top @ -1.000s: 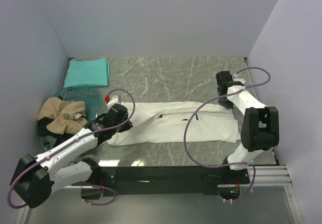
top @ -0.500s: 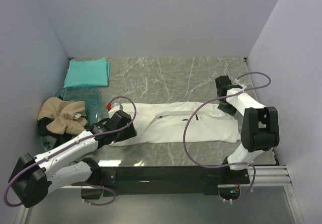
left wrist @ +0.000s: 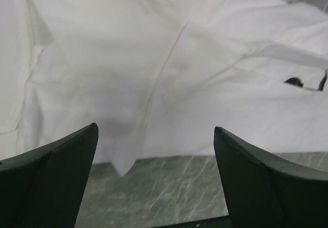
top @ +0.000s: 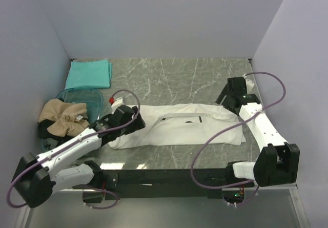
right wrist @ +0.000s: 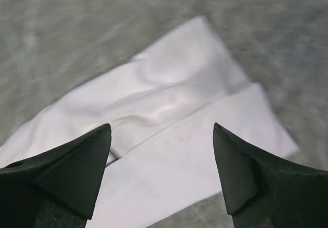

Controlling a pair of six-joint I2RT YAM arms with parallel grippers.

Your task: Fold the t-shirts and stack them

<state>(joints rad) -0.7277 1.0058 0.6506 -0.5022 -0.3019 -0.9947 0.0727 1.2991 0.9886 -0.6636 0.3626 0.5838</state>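
The white t-shirt (top: 179, 130) lies on the table as a long band folded lengthwise, its small black marks (top: 190, 121) near the middle. My left gripper (top: 137, 122) hovers open over the band's left end, with nothing between its fingers (left wrist: 51, 177); the left wrist view shows white cloth (left wrist: 154, 59) and its near hem below. My right gripper (top: 227, 101) stands open just above the right end, where a folded sleeve (right wrist: 169, 100) lies under the empty jaws. The teal t-shirt (top: 89, 74) rests folded at the back left. The tan t-shirt (top: 64, 116) is bunched in the bin.
A clear blue-tinted bin (top: 96, 101) stands at the left edge with the tan cloth and something dark in it. Purple walls close in the marble table (top: 169, 77) on three sides. The arms' black base rail (top: 164, 177) runs along the near edge.
Both grippers went from shut to open and let go of the white shirt. The right arm swung outward to the right, its gripper lifting off the shirt's right end. The left gripper barely moved.
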